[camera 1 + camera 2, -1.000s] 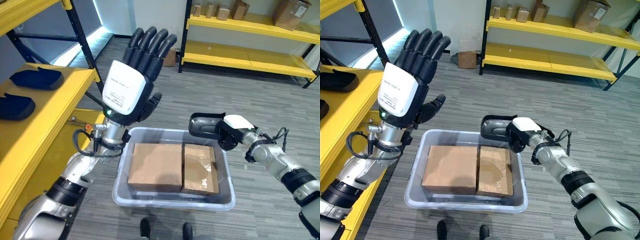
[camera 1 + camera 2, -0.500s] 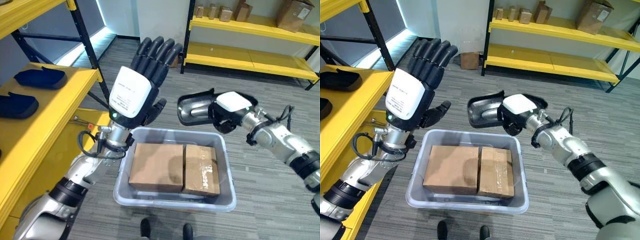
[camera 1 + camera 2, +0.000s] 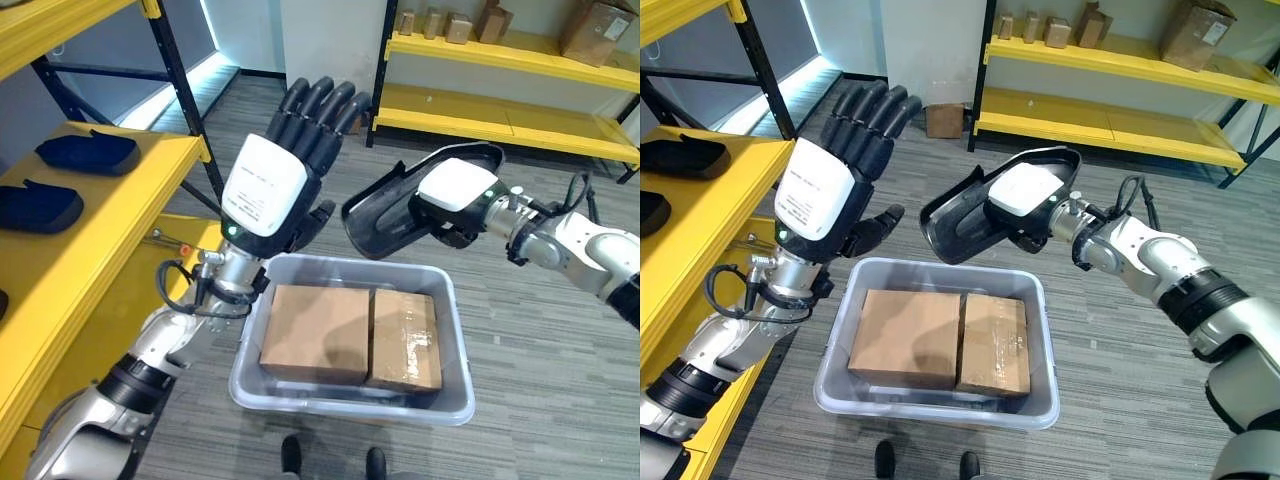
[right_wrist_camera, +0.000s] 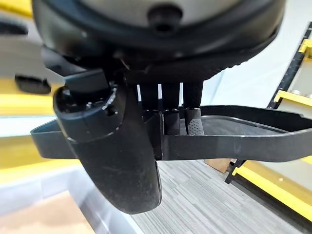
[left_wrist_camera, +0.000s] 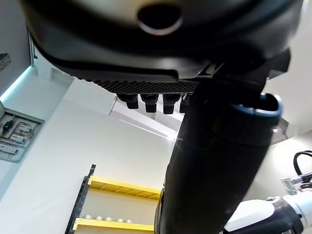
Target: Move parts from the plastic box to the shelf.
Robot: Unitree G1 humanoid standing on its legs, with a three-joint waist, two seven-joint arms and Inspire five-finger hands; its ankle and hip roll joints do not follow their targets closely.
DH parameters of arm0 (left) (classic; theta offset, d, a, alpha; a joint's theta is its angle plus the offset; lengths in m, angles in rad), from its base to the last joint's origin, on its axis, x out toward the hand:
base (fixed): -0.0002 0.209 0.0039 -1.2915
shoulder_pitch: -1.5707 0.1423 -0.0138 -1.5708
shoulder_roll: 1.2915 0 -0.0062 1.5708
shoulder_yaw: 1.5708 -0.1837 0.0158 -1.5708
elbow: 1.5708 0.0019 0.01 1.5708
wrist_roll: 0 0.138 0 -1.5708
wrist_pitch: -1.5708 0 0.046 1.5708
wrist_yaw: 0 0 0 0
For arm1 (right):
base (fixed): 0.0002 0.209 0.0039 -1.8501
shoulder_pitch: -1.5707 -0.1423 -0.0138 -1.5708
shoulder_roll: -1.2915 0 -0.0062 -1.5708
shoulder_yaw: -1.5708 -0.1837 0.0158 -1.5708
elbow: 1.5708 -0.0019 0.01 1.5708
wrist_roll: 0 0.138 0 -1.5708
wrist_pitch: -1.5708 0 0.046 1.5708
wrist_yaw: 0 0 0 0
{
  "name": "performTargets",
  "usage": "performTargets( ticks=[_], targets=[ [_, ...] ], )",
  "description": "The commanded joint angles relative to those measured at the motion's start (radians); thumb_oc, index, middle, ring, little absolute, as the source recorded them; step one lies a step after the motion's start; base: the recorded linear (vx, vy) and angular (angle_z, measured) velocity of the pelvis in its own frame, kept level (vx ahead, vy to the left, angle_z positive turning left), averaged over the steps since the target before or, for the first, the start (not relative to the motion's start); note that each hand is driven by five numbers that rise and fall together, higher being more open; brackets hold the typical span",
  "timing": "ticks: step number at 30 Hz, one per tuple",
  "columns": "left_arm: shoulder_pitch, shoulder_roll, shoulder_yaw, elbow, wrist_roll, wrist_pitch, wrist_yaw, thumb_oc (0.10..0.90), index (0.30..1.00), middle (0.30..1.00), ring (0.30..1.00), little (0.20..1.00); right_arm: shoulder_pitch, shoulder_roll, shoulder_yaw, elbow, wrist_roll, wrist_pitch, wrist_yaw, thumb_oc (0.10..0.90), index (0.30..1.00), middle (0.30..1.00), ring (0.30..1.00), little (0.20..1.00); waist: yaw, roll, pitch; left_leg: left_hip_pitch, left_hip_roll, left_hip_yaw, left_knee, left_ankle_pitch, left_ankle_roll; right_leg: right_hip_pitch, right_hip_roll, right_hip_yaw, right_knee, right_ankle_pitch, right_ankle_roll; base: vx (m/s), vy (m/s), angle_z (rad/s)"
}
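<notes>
The shelf (image 3: 120, 200) stands at the robot's left with 2 dark parts (image 3: 85, 152) on it. The box (image 3: 440, 400), on the floor, holds 2 cartons (image 3: 315, 332). The left hand (image 3: 275, 185) is raised, wide open and empty. The right hand (image 3: 1025, 200) pinches a black part (image 3: 965, 215) above the box's far rim.

Risk: the part is held by 1 edge and could twist loose, or hit the left hand, during the swing across. The right wrist view shows fingers (image 4: 192, 124) and thumb clamping its rim.
</notes>
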Motion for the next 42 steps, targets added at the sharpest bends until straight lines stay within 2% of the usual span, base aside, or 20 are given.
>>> performTargets(
  ticks=[1, 9, 13, 26, 42],
  targets=[
    [-0.067, 0.040, -0.045, -0.038, -0.019, -0.016, 0.038, 0.900, 1.000, 1.000, 1.000, 1.000, -0.209, -0.043, 0.047, 0.027, 0.004, 0.018, -0.076, 0.400, 0.300, 0.300, 0.300, 0.300, 0.022, -0.067, -0.168, 0.074, 0.084, -0.034, -0.008, -0.110, -0.063, -0.028, -0.101, 0.059, 0.030, -0.003, 0.096, 0.00, 0.000, 0.00],
    [-0.064, 0.044, -0.043, -0.048, -0.018, -0.025, 0.040, 0.900, 1.000, 1.000, 1.000, 1.000, -0.321, -0.069, 0.127, 0.071, -0.025, 0.027, -0.093, 0.400, 0.300, 0.300, 0.300, 0.300, 0.020, -0.069, -0.168, 0.071, 0.086, -0.030, -0.008, -0.102, -0.064, -0.031, -0.102, 0.062, 0.029, 0.005, 0.096, 0.01, 0.001, 0.00],
    [-0.053, 0.049, -0.037, -0.046, -0.031, -0.032, 0.037, 0.900, 1.000, 1.000, 1.000, 1.000, -0.362, -0.082, 0.134, 0.129, -0.023, 0.042, -0.123, 0.400, 0.300, 0.300, 0.300, 0.300, 0.018, -0.070, -0.171, 0.072, 0.087, -0.032, -0.008, -0.111, -0.065, -0.028, -0.100, 0.061, 0.026, -0.002, 0.097, 0.02, 0.000, 0.00],
    [-0.029, 0.070, -0.031, -0.043, -0.062, -0.045, 0.013, 0.900, 1.000, 1.000, 1.000, 1.000, -0.482, -0.139, 0.174, 0.133, 0.033, 0.051, -0.160, 0.400, 0.300, 0.300, 0.300, 0.300, 0.012, -0.071, -0.172, 0.071, 0.088, -0.033, -0.008, -0.112, -0.066, -0.029, -0.099, 0.061, 0.028, -0.004, 0.098, 0.01, 0.000, 0.00],
    [-0.014, 0.030, -0.015, -0.014, -0.101, -0.048, -0.005, 0.900, 1.000, 1.000, 1.000, 1.000, -0.402, -0.111, -0.065, 0.069, 0.377, 0.020, -0.128, 0.400, 0.300, 0.300, 0.300, 0.300, 0.004, -0.070, -0.174, 0.080, 0.091, -0.024, -0.008, -0.114, -0.064, -0.030, -0.096, 0.073, 0.029, -0.004, 0.094, 0.01, 0.001, 0.00]
  ],
)
